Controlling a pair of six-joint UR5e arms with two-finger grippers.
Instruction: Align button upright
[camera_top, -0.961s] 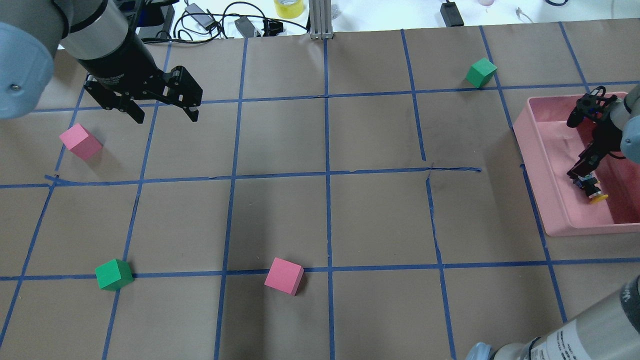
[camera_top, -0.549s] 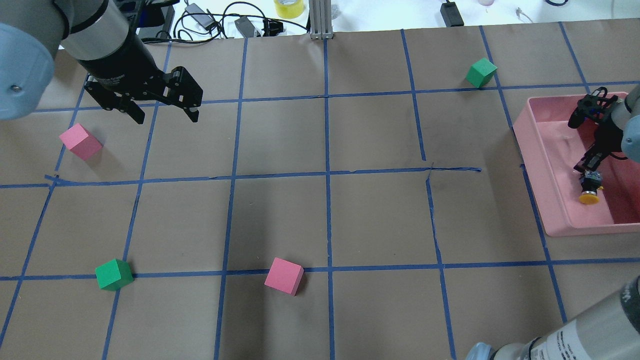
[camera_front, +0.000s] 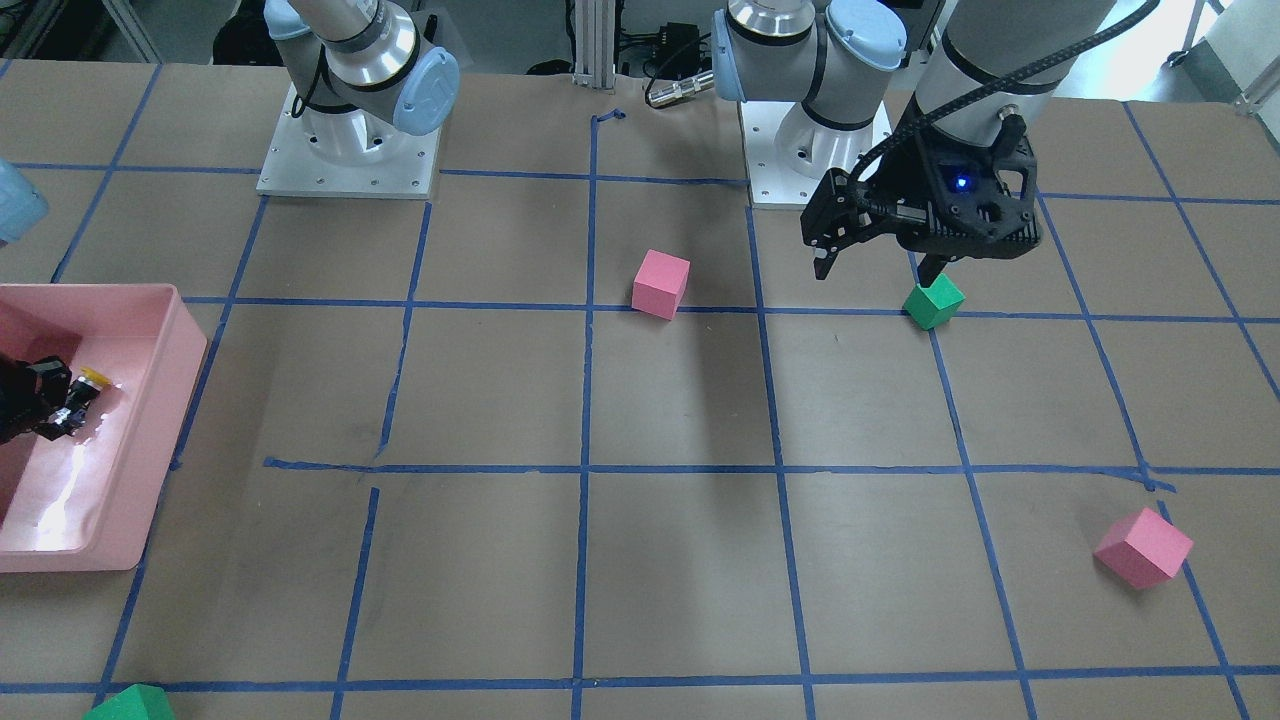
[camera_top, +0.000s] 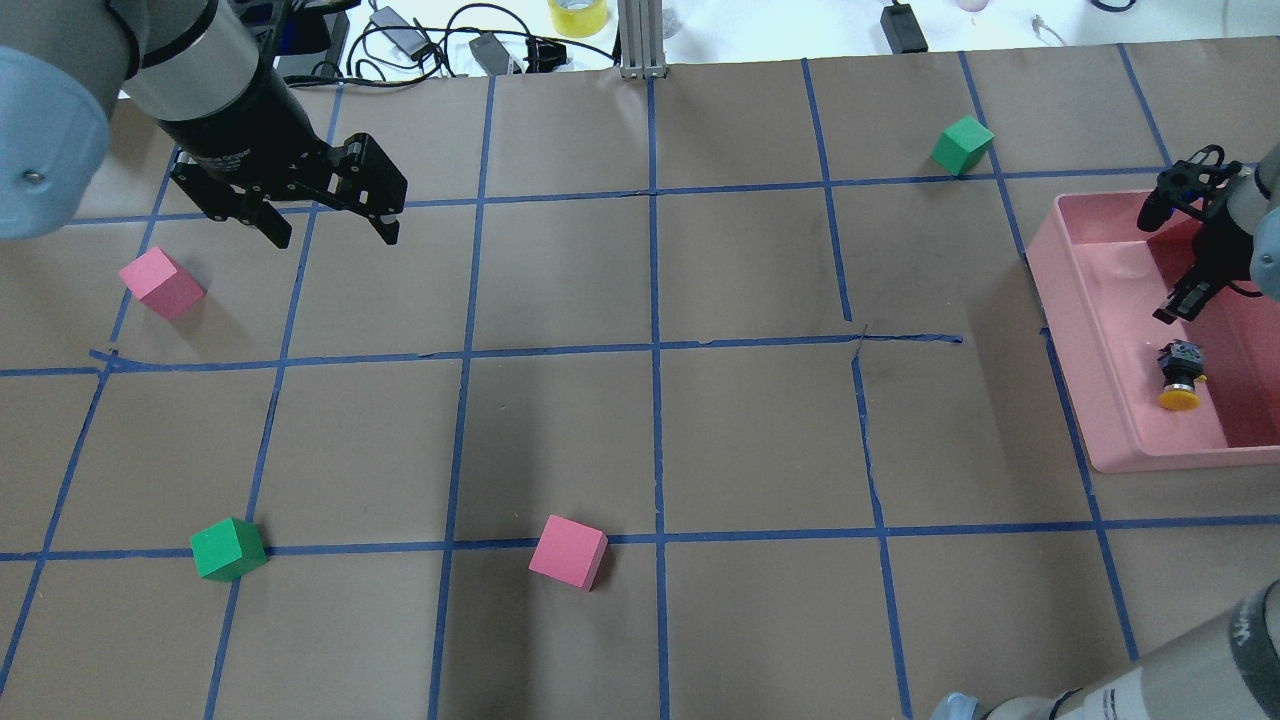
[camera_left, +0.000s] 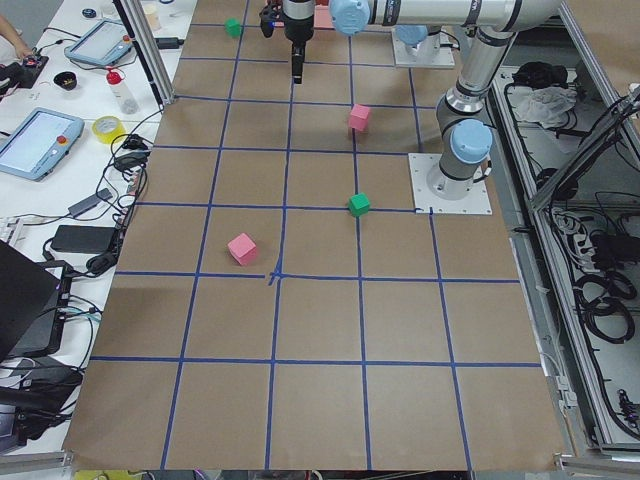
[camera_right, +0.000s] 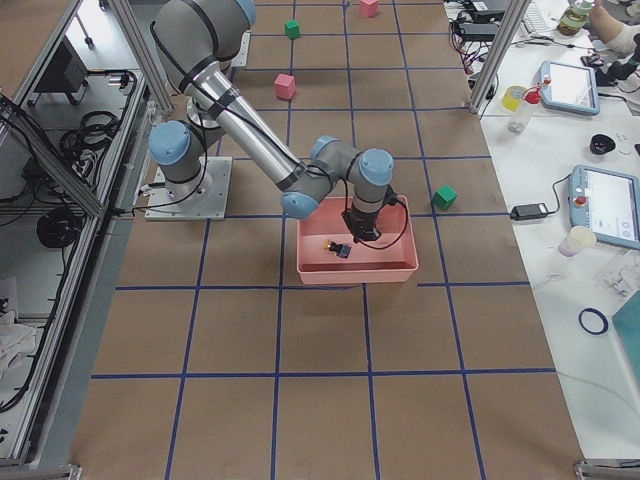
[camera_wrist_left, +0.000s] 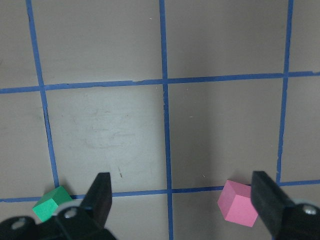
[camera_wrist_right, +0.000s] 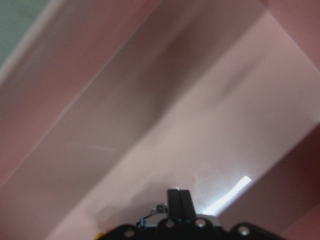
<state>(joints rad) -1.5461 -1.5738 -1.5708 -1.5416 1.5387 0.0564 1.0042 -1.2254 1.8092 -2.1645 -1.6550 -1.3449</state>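
Lifted away since a second ago, the right end effector (camera_top: 1177, 303) no longer touches the button (camera_top: 1180, 375); a clear gap separates them. Nearest me on the worktop (camera_top: 760, 440) sit a pink cube (camera_top: 568, 552) and a green cube (camera_top: 228, 548), probably mere distractors. Further on, the button rests inside the pink tray (camera_top: 1180, 455). It seems to lie on its side, yellow cap toward the near wall, so it is not upright yet. Just beyond it the right end effector hangs clenched on nothing, perhaps readying to nudge rather than grip. Its arm is cut off by the frame edge, and its wrist view shows little but blurred pink wall. Farthest, the left end effector (camera_top: 333, 238) hovers released, apparently parked out of the way.
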